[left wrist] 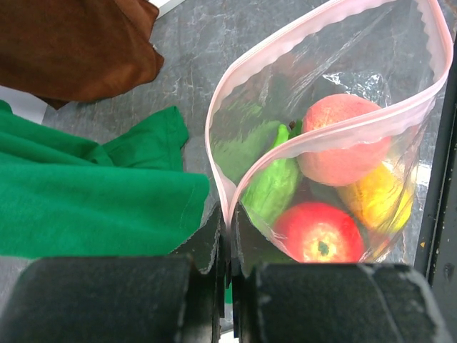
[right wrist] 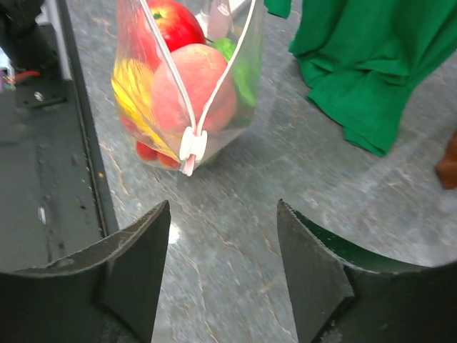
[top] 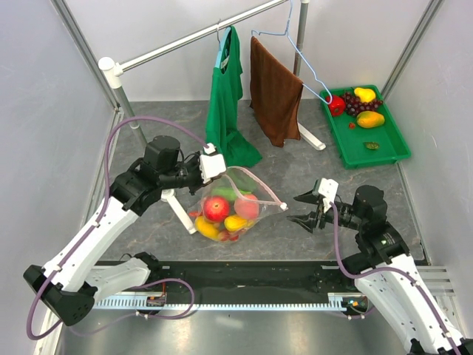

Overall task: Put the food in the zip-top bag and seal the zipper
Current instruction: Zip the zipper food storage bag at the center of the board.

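Resting on grey marbled tabletop [top: 295, 248] between white walls [top: 44, 111]: clear pink-edged zip-top plastic bag [top: 255, 194] of glossy toy food [top: 216, 208], mouth corner pinched by left gripper [top: 219, 168]; right gripper [top: 299, 209] spread, nearby, empty.

Robot test cell, lab-type setup. White panel walls [top: 44, 111] on aluminium struts box in a grey marbled tabletop [top: 295, 244]. A slotted metal rail [top: 244, 302] with cabling runs on the near side of the right gripper [top: 294, 209]. Staged props lie beyond it: a garment rail [top: 192, 37] with a green cloth [top: 229, 111] and a brown towel [top: 275, 92], and a green tray [top: 384, 148] of toy fruit [top: 362, 103] off to its right.
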Motion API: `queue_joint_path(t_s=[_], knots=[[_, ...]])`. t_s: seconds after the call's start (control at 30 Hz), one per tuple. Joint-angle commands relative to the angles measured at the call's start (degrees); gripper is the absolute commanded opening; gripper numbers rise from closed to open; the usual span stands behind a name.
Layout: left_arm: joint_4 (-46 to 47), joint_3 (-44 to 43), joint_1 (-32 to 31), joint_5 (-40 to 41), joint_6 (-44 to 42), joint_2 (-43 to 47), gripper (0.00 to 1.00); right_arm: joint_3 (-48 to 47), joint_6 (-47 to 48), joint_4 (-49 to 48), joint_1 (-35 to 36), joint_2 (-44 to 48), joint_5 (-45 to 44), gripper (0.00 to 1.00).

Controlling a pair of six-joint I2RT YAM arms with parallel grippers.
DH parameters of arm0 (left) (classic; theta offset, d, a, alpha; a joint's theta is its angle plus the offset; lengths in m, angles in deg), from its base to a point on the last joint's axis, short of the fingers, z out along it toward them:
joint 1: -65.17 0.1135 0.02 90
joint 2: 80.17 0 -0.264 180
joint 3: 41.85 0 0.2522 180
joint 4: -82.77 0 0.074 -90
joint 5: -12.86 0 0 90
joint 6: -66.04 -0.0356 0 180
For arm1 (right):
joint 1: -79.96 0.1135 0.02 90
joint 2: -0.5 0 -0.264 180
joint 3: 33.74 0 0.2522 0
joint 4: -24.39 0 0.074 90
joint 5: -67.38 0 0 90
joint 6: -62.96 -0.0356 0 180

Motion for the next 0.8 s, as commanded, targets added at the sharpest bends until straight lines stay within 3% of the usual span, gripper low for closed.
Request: queue_joint_path(t_s=[0.0, 0.23, 0.43, 0.63, 0.77], knots=[[3.5, 0.8, 0.9, -1.5, 2.1, 1.7, 0.02, 1.6, -6.0, -9.7, 0.1, -1.0, 4.7, 0.65], [4.8, 1.3, 1.6, -1.1, 3.8, 1.5, 0.02, 4.1, -17.8, -20.3, 2.5, -4.4, 4.1, 0.61], [5.0, 1.7, 2.2, -1.1, 4.2, 1.4, 0.02, 5.3, -20.1, -24.1, 4.8, -5.6, 2.3, 0.52], [5.5, 1.9, 2.3, -1.6, 5.3, 1.4, 0.02, 5.1, -22.8, -27.6, 6.1, -9.3, 0.4, 0.28], [5.5, 1.9, 2.5, -1.3, 5.8, 1.9, 0.02, 4.9, -24.0, -28.5, 6.6, -10.9, -0.8, 0.0]])
